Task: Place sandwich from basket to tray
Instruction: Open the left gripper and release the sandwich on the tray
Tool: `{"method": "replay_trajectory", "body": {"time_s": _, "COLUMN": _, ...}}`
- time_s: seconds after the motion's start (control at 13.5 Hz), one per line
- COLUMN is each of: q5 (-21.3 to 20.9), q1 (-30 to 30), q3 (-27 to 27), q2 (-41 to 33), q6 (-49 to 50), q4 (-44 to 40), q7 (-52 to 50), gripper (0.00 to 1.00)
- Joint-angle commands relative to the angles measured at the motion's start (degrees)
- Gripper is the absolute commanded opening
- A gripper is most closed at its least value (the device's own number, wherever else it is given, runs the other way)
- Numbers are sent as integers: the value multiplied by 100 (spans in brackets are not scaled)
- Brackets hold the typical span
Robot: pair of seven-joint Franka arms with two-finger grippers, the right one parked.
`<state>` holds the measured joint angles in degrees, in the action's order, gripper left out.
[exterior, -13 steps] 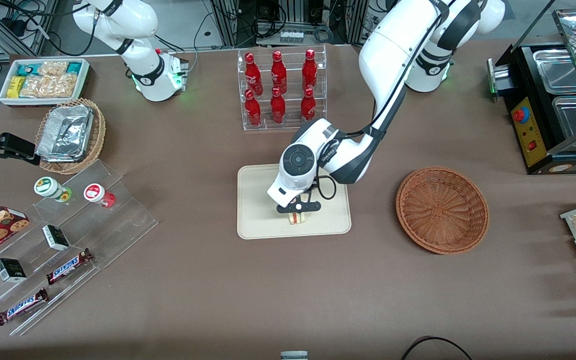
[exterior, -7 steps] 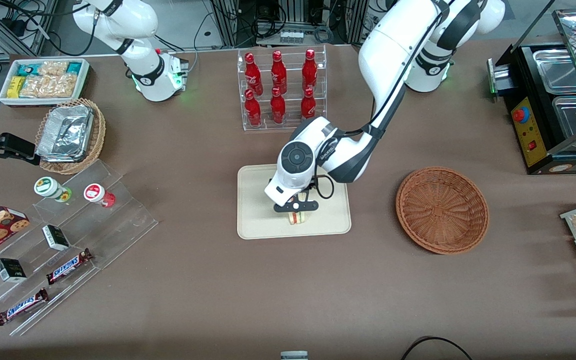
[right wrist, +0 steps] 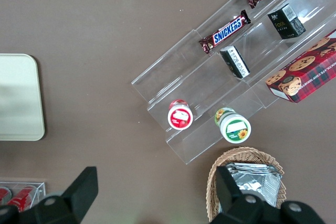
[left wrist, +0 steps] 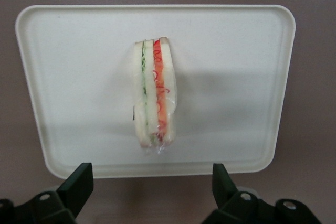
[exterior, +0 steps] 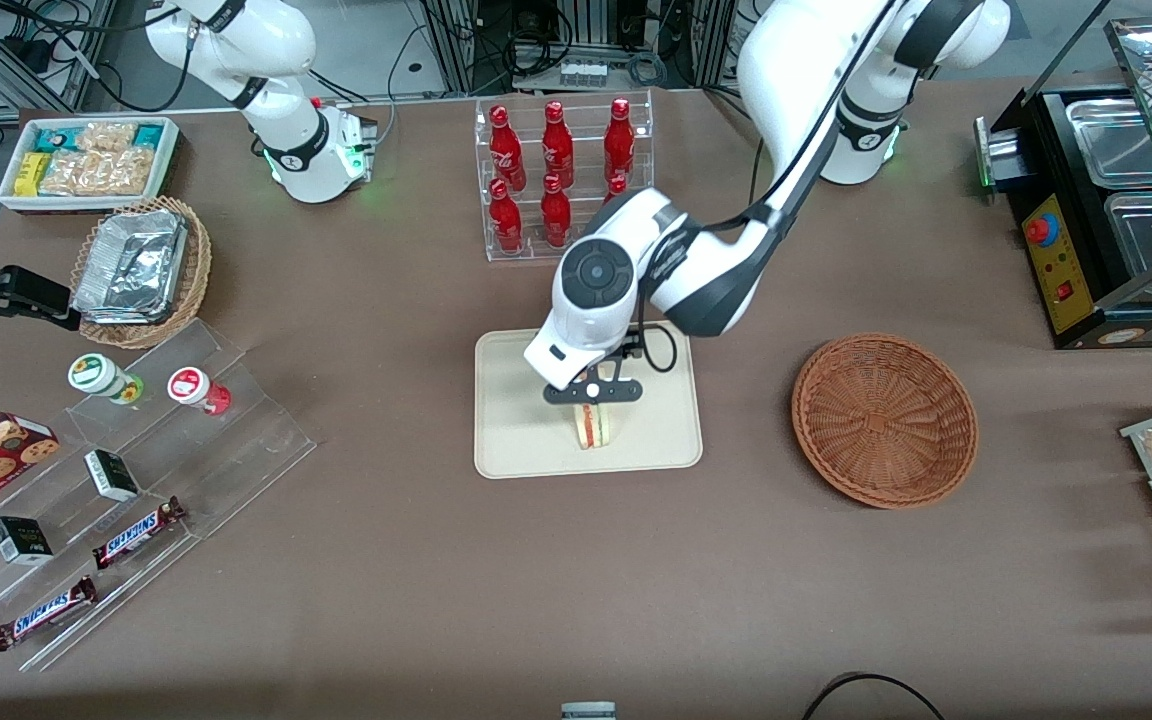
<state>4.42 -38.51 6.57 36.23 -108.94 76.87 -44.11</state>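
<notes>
The sandwich (exterior: pixel 593 425) stands on its edge on the cream-beige tray (exterior: pixel 516 440), its red and green filling showing. It also shows in the left wrist view (left wrist: pixel 154 93), resting free on the tray (left wrist: pixel 68 77). My left gripper (exterior: pixel 593 392) is open and empty, raised straight above the sandwich and apart from it; its dark fingers (left wrist: pixel 77 182) stand wide. The reddish-brown wicker basket (exterior: pixel 883 418) sits empty on the table, toward the working arm's end from the tray.
A clear rack of red bottles (exterior: pixel 561 175) stands farther from the front camera than the tray. Clear display steps (exterior: pixel 136 480) with candy bars and cups, a tan basket with foil container (exterior: pixel 141 268) and a white snack tray (exterior: pixel 86 160) lie toward the parked arm's end.
My left gripper has let go of the sandwich and risen above it. The sandwich stays standing on the tray.
</notes>
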Motion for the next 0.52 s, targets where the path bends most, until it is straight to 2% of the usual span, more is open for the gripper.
{"method": "replay_trajectory", "body": {"time_s": 0.0, "q5": 6, "q1": 123, "q3": -68, "q2": -282, "q6": 424, "q4": 56, "q7": 497, "gripper": 100}}
{"method": "replay_trajectory", "body": {"time_s": 0.3, "q5": -2, "q1": 712, "q3": -68, "q2": -703, "q6": 1074, "q4": 126, "q7": 1491, "gripper": 100}}
{"method": "replay_trajectory", "body": {"time_s": 0.45, "q5": -20, "q1": 1011, "q3": -68, "q2": -950, "q6": 1461, "q4": 179, "q7": 1660, "gripper": 100}}
